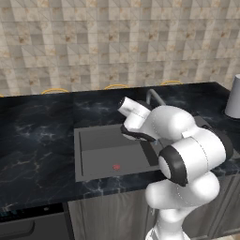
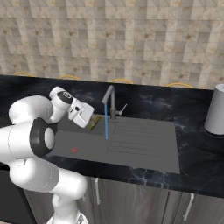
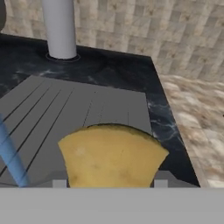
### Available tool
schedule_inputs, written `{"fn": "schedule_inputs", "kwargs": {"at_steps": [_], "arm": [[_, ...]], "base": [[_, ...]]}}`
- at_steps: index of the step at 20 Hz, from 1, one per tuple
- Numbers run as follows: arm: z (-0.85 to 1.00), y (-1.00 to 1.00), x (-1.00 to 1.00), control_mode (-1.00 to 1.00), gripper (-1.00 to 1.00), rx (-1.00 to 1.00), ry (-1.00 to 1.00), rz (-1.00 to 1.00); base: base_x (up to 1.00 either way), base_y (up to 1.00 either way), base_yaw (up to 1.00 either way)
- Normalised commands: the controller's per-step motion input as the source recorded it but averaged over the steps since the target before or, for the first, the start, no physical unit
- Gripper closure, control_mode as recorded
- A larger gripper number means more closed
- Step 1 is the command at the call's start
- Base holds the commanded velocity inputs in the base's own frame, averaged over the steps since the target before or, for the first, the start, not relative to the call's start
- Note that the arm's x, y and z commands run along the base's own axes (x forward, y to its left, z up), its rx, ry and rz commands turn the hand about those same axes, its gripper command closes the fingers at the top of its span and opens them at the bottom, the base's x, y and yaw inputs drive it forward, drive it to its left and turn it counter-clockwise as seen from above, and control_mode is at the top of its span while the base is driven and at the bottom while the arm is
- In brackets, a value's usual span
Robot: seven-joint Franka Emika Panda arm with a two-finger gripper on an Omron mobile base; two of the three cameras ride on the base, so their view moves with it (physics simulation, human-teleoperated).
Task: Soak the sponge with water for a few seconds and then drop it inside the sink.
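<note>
Yellow sponge (image 3: 111, 155) sits clamped in the pincer (image 2: 92, 124), arm bent low over the sink (image 2: 144, 148) beside the water (image 2: 106, 127).

You see the black marbled worktop (image 2: 192, 162) holding the recessed sink (image 2: 144, 148); a grey cylinder (image 2: 215, 110) stands near its right edge.

The sponge (image 3: 111, 155) is a yellow, porous block, pinched in the gripper (image 2: 91, 124) and sticking out past its tips above the sink (image 2: 144, 148). The water (image 2: 106, 127) falls as a thin, straight, light-blue stream just beside the gripper, apart from the sponge. The sink is a dark grey sunken basin with a ribbed drainboard beyond the gripper.
</note>
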Motion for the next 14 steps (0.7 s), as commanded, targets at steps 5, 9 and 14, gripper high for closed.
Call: {"fn": "schedule_inputs", "kwargs": {"at_steps": [5, 9, 14], "arm": [[0.0, 0.0, 0.13, -1.0, 1.0, 0.0, 0.06, 0.0], [0.0, 0.0, 0.18, -1.0, 1.0, 0.0, 0.09, 0.0], [0.0, 0.0, 0.18, -1.0, 1.0, 0.0, 0.11, 0.0]], "base": [[0.0, 0.0, 0.0], [0.0, 0.0, 0.0], [0.0, 0.0, 0.0]]}}
